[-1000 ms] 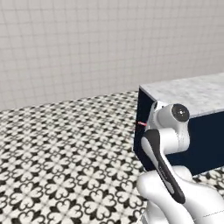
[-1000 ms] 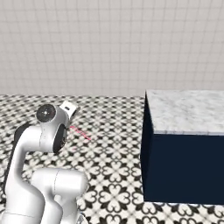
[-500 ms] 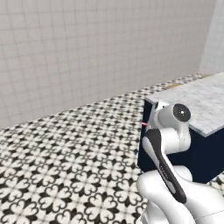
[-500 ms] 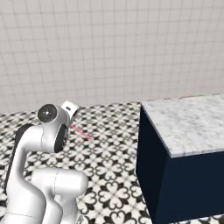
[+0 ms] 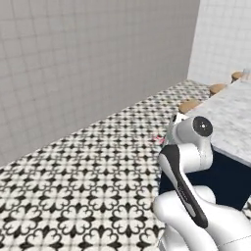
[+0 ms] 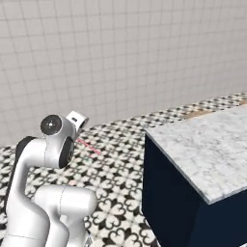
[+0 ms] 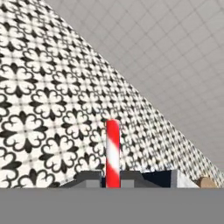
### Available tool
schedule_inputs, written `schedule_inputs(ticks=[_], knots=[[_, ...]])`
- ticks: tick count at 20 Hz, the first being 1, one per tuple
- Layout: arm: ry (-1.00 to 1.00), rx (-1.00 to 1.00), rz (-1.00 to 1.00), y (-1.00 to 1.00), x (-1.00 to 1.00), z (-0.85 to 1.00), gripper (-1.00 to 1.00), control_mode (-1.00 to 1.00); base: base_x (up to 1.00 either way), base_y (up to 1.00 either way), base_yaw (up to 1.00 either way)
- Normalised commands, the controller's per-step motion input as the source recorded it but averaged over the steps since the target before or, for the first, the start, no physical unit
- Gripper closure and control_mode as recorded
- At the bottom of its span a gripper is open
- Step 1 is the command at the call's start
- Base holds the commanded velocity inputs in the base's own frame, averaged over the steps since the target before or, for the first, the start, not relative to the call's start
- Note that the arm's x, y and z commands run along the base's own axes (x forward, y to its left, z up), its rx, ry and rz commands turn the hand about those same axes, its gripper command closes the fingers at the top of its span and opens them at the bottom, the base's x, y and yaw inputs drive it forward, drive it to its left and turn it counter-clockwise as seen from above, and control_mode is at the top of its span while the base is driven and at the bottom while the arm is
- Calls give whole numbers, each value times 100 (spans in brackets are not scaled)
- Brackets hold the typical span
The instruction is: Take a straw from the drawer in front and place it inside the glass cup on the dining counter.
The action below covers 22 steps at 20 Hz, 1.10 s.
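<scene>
This is a home kitchen's dining end. A bar-height counter (image 6: 202, 154) stands here, a white-grey marbled slab on a plain navy panel base. Along its far side sit round wooden stools (image 5: 189, 105), tucked just beside the slab's edge. All around the counter the floor (image 5: 83, 176) is laid with black-and-white patterned tiles in a floral motif. Behind the counter the wall (image 6: 120, 53) is covered in pale grey square tiles up to the top, and it meets a second tiled wall at a corner beyond the stools.
</scene>
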Motion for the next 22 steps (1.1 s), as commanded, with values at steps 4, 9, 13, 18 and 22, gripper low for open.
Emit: schedule_inputs(ticks=[4,9,13,18,22], knots=[[0,0,0,0,0,0,100,100,100,66,-47],[0,0,0,0,0,0,100,100,100,72,-50],[0,0,0,0,0,0,100,100,100,77,-54],[0,0,0,0,0,0,100,100,100,89,-57],[0,0,0,0,0,0,100,100,100,89,-59]])
